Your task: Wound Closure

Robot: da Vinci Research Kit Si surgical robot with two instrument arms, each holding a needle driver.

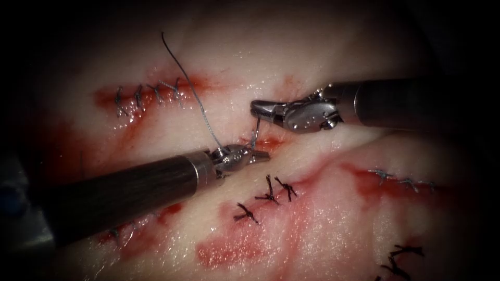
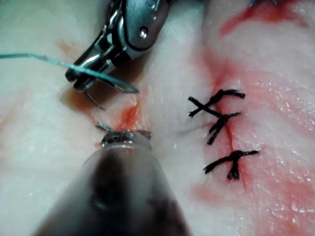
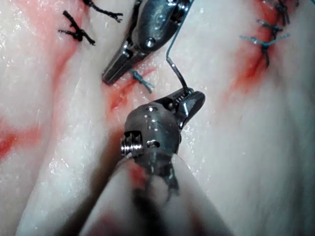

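I see pale tissue point(image 1: 333, 218) | red fluid point(image 1: 229, 252) | grey-blue thread point(image 1: 200, 112) | black knotted stitches point(image 1: 271, 195)

right claw point(image 3: 189, 101) grips needle point(image 3: 176, 73) | left claw point(image 3: 123, 66) near cut | tissue point(image 3: 246, 162)

Three black knotted stitches point(image 1: 268, 196) sit in a row on a closed cut below the open one. Blue-grey stitches point(image 1: 148, 96) close another cut at far left. More blue-grey stitches point(image 1: 403, 181) lie at right.
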